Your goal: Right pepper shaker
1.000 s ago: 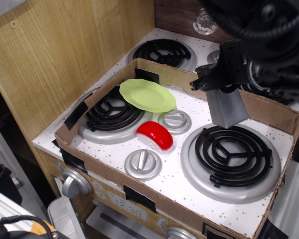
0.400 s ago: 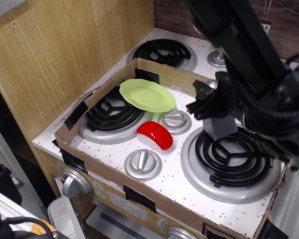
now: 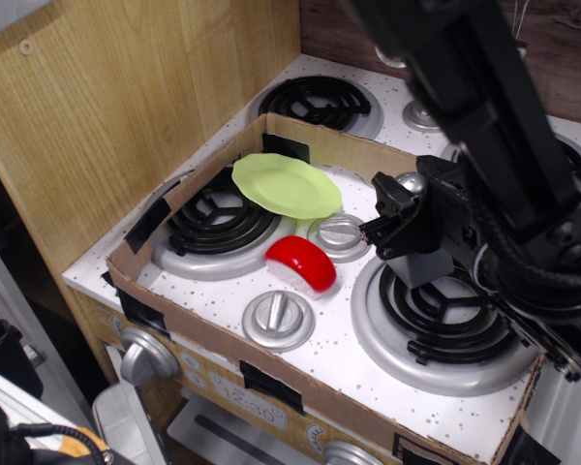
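Observation:
The pepper shaker (image 3: 421,265) is a matte grey tapered block, held upright with its silver cap (image 3: 410,181) just showing behind the fingers. My gripper (image 3: 407,221) is shut on it from the side. The shaker's wide base hangs just over the back left part of the right front burner (image 3: 443,308); I cannot tell if it touches the coil. The black arm covers most of the shaker's right side.
A cardboard wall (image 3: 321,141) rings the front stove top. Inside lie a green plate (image 3: 286,184) over the left burner (image 3: 216,221), a red piece (image 3: 302,262), and two flat silver knobs (image 3: 340,234) (image 3: 278,319). More burners (image 3: 317,101) lie behind the wall.
My gripper has carried the shaker only a little way, still just over the right front burner. The arm now covers more of the right side.

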Robot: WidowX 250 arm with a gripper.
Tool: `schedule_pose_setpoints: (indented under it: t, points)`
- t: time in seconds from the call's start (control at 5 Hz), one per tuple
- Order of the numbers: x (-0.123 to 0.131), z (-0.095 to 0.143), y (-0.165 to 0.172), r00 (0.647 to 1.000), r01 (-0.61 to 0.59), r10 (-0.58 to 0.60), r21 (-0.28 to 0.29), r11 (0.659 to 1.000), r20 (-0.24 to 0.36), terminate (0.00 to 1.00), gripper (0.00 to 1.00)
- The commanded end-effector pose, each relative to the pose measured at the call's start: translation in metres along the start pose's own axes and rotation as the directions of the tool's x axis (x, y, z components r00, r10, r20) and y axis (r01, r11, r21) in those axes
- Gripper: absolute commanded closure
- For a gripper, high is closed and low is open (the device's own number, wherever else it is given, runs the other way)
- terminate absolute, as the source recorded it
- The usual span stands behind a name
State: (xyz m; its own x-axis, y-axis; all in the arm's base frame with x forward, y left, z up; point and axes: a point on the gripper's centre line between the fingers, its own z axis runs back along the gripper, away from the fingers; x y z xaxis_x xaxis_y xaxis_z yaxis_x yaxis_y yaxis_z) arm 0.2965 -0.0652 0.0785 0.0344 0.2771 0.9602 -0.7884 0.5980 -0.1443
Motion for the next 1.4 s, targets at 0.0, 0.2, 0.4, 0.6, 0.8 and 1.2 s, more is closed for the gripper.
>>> schedule_pose_setpoints:
  t: [0.0, 0.2, 0.4, 0.6, 0.8, 1.2]
  points:
    - [0.003, 0.009, -0.007, 0.999, 0.006, -0.006, 0.004, 1.000, 0.035, 0.00, 1.00]
    - [0.001, 0.009, -0.007, 0.999, 0.015, -0.014, -0.005, 1.000, 0.038, 0.00, 1.00]
    - [0.001, 0.010, -0.006, 0.998, 0.032, -0.031, -0.006, 0.999, 0.057, 0.00, 1.00]
    - [-0.004, 0.007, -0.004, 0.998, 0.025, -0.024, -0.014, 1.000, 0.054, 0.00, 1.00]
    - [-0.006, 0.008, -0.005, 0.999, 0.019, -0.018, -0.019, 1.000, 0.026, 0.00, 0.00]
    - [-0.005, 0.009, -0.010, 1.000, 0.018, -0.018, -0.022, 1.000, 0.016, 1.00, 0.00]
